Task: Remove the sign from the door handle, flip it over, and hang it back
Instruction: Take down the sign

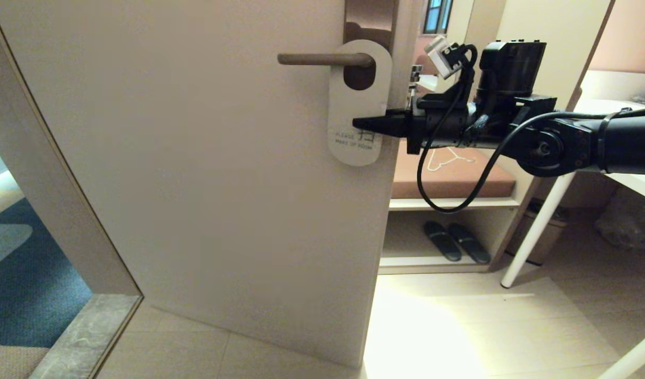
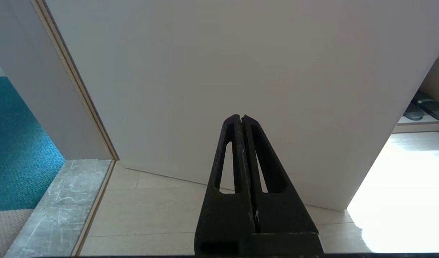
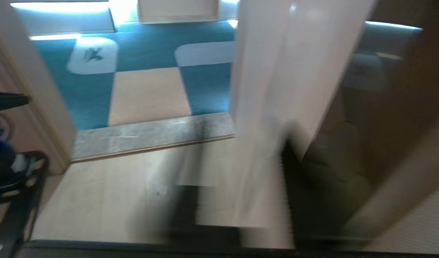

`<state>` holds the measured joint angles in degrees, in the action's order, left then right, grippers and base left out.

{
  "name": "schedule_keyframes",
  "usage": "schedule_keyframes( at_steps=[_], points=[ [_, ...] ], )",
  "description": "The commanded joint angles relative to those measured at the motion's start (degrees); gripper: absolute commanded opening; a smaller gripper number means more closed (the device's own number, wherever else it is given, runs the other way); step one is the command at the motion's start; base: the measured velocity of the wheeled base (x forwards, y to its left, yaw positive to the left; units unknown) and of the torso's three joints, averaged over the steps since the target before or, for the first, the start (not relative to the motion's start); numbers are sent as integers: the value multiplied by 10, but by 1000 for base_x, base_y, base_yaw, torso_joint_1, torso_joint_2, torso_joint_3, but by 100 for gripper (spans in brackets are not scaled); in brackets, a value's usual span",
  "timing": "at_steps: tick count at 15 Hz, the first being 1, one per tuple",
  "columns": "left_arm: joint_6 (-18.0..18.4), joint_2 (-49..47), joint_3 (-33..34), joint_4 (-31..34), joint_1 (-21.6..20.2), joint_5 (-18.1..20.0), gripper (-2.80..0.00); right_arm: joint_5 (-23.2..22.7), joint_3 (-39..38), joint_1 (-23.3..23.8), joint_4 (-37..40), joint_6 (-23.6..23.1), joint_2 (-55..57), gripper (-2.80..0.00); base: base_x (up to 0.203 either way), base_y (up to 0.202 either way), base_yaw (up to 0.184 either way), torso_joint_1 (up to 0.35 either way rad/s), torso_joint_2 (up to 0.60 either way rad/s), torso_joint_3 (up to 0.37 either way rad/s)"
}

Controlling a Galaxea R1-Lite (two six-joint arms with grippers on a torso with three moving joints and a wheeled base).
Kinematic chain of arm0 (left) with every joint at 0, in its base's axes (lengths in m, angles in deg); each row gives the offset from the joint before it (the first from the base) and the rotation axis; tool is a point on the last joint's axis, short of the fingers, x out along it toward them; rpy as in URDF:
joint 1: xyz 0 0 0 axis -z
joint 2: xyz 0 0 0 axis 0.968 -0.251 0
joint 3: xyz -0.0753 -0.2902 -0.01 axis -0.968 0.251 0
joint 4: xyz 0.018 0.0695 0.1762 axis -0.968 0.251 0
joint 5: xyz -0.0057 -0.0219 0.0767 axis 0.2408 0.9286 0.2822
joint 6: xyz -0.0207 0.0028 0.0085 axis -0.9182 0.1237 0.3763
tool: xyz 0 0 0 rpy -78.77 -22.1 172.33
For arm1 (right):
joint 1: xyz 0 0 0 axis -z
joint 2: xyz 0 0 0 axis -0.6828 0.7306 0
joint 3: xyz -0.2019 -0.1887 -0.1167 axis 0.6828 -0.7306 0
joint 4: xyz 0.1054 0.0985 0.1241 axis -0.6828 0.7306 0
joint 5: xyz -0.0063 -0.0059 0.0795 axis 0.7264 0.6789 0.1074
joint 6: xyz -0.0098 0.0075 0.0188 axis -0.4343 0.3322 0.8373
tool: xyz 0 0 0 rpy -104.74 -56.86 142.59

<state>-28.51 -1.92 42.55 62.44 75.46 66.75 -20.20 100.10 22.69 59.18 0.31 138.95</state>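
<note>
Sign (image 1: 358, 110) hangs on the door handle (image 1: 325, 59), white side out; right gripper (image 1: 365, 125) pinches it closed, left gripper (image 2: 242, 123) closed empty; removal and flipping remain.

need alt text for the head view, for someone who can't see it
The right gripper, reaching in from the right, is shut on the lower part of the sign, which hangs off-white side out from the door handle of a pale door. Slippers sit on a low shelf behind.
</note>
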Motion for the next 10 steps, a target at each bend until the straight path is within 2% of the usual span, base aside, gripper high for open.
schedule_keyframes(
  at_steps=[1, 10],
  points=[
    [0, -1, 0, 0, 0, 0, -280, -2, -1, 0, -3, -2, -1, -280, 0, 0, 0, 0, 0, 0],
    [0, -1, 0, 0, 0, 0, -280, 35, -8, -3, -4, -6, -4, -280, 0, 0, 0, 0, 0, 0]
  ],
)
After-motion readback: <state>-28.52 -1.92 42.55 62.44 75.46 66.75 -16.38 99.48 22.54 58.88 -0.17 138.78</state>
